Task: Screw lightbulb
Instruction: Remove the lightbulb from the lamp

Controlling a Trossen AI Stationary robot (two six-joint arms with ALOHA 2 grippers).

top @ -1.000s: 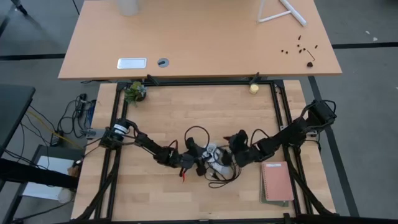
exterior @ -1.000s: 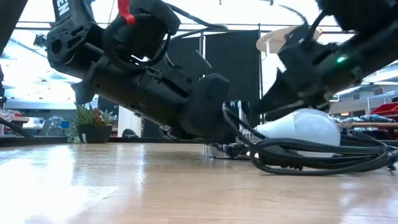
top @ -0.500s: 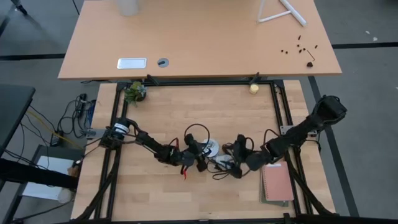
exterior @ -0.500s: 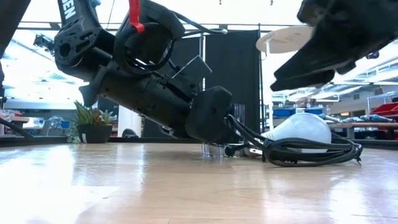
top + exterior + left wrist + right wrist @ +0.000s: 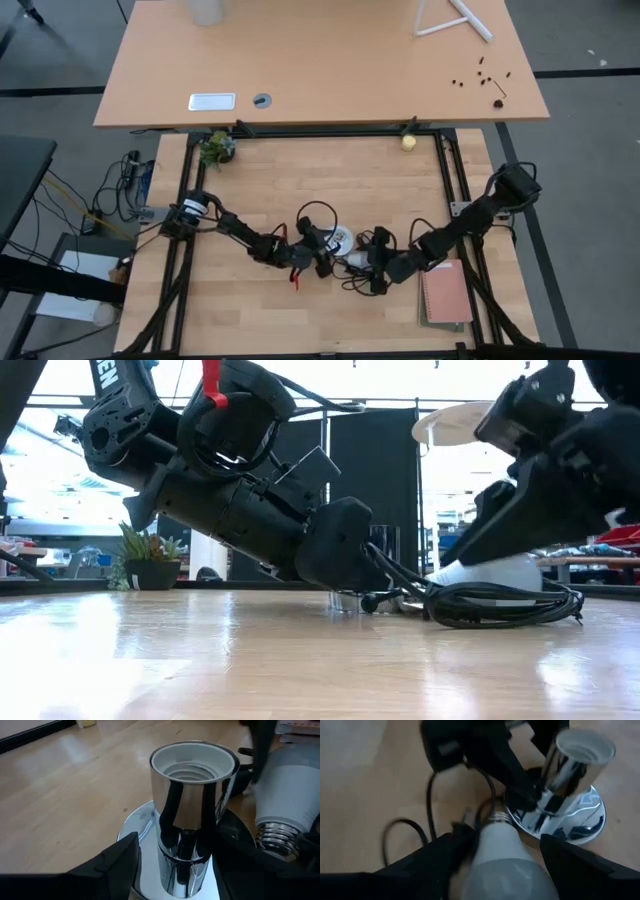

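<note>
While the left gripper (image 5: 322, 255) holds its place at the lower centre of the high view, its fingers (image 5: 117, 862) stand apart on both sides of the chrome socket (image 5: 192, 815), which stays upright on its round base. The lightbulb (image 5: 502, 862) lies on its side on the table (image 5: 300, 180), just right of the socket in the high view, with its screw base turned to the socket and near the socket's foot. The black cord (image 5: 500, 605) curls around it.

Compared with half a second ago, the right gripper (image 5: 378, 268) has come back down: in the low view it was lifted clear above the bulb, and now it is low over it and hides a part of the white glass. Its fingers (image 5: 437, 855) are spread on both sides of the bulb, and I cannot tell if they touch it. The bulb has moved a little.
</note>
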